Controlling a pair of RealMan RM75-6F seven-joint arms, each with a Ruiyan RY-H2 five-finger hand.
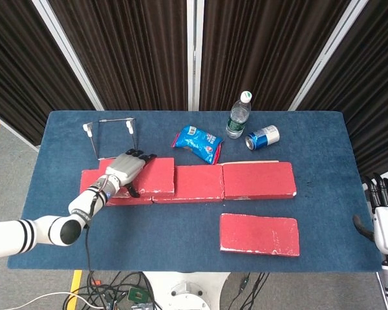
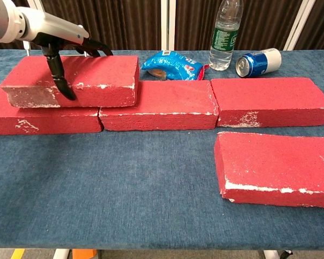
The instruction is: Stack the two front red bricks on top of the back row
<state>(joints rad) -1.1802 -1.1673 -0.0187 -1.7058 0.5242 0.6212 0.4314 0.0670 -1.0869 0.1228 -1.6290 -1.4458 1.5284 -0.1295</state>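
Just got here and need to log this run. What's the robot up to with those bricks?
It is stacking red bricks. The left hand grips one brick and has it on top of the back row, over the row's left end and the seam next to it. The second front brick lies untouched on the blue table, near the right. The right hand waits off the table's right edge, holding nothing. A water bottle, a can and a snack bag sit behind the row.
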